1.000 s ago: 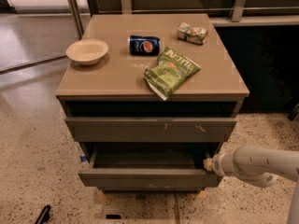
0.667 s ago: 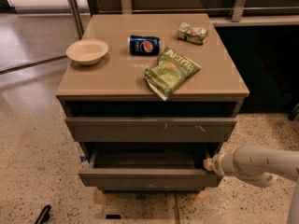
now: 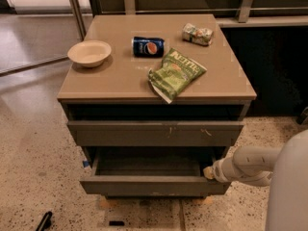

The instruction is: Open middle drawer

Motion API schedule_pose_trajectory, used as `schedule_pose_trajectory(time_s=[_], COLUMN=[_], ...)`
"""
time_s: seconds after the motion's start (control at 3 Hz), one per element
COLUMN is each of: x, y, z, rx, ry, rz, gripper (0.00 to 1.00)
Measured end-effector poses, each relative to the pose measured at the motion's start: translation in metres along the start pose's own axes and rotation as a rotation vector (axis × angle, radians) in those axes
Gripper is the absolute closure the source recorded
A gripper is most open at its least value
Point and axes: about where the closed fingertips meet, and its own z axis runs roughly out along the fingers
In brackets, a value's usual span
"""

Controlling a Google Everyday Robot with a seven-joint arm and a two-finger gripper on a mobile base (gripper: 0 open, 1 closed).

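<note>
The middle drawer (image 3: 154, 186) has a plain grey-brown front and stands pulled out, showing its smooth grey inside (image 3: 149, 163). My gripper (image 3: 208, 172), on a white arm (image 3: 250, 165) coming in from the right, sits at the drawer's right end, just behind the front panel at the inner corner. Above it is the upper drawer front (image 3: 155, 133) with pale scratch marks, slightly out from the cabinet. A narrow strip of the lowest front (image 3: 154, 196) shows under the middle drawer.
On the cabinet top (image 3: 120, 78) lie a cream bowl (image 3: 89, 53), a blue soda can (image 3: 148, 46) on its side, a green chip bag (image 3: 176, 74) and a small wrapped snack (image 3: 197, 34). Speckled floor surrounds the cabinet. A dark railing and wall stand behind it.
Hardly anything: the gripper has stayed at the drawer's right end, shifted slightly left and down. The drawer stands pulled out about as before.
</note>
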Motion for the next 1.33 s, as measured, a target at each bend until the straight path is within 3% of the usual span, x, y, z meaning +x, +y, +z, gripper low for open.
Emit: schedule_pose_trajectory(time_s=[0.33,0.67,1.0,1.33], x=[0.002,0.021,0.019,0.035], y=[0.0,0.003,0.003,0.006], z=[-0.002,-0.002,-0.005,-0.009], rx=[-0.001,-0.039,-0.039,-0.077], ry=[0.005,0.033,0.033,0.042], rz=[-0.001,0.022,0.022,0.045], gripper=[1.0,1.0,1.0,1.0])
